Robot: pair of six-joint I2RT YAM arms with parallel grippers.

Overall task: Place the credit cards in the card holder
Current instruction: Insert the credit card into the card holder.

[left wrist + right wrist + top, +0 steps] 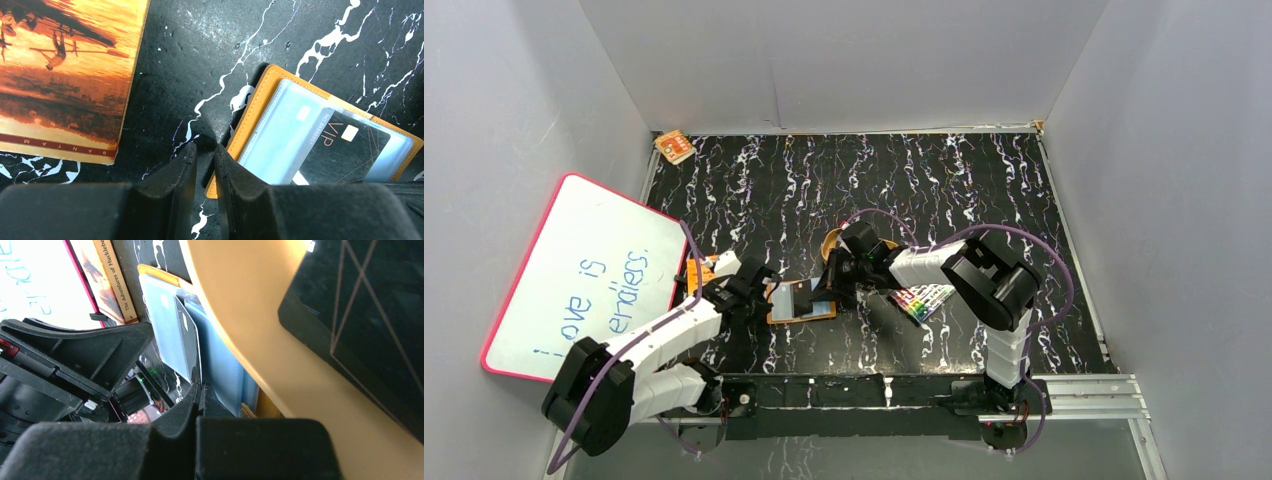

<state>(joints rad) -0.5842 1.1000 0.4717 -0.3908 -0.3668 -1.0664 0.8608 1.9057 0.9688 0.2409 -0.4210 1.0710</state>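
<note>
The left gripper (205, 150) hovers with its jaws a sliver apart and nothing between them, at the left edge of the open card holder (252, 117). The holder lies toward the tabletop's (210, 55) near edge, left of centre. The right gripper (200, 390) is closed at the end of a black credit card (345, 150) partly in the pocket; whether it pinches the card, I cannot tell. A second credit card (360, 325) lies in the tan tray (250, 315). The cards look light, stiff and slick, best pinched by a free short end.
</note>
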